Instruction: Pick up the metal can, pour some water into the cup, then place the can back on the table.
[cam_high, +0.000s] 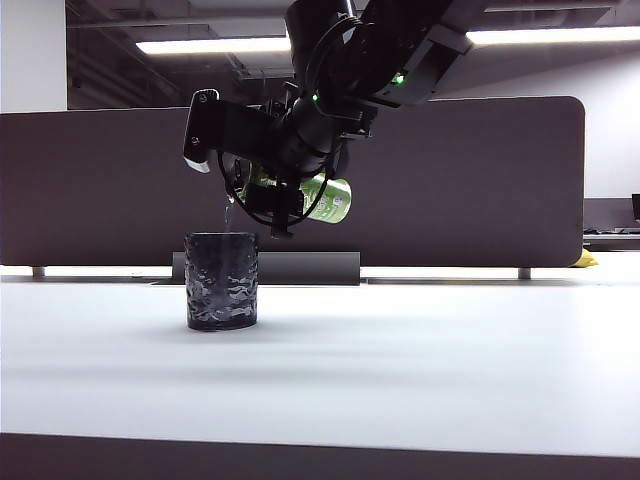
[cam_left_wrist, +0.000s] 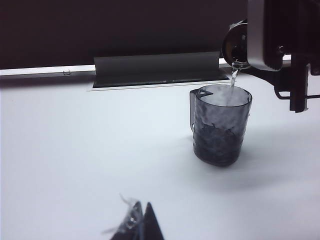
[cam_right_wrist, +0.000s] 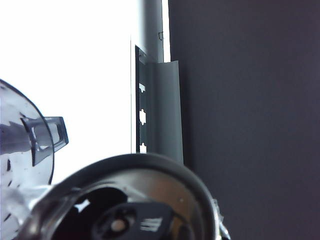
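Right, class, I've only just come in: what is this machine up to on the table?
The right tool holds the green can tipped on its side above the dark cup, and a thin stream of water runs from the can's mouth into the cup. The cup stands upright on the white table. The left tool hangs back, low over the table, holding nothing.

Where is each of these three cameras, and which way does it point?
Exterior view: low at the table's front, facing the partition; shows the right arm tipping the metal can over the cup.
Left wrist view: on the left arm, looking across at the cup; the left tool shows.
Right wrist view: above the can's top.
All three share the cup.
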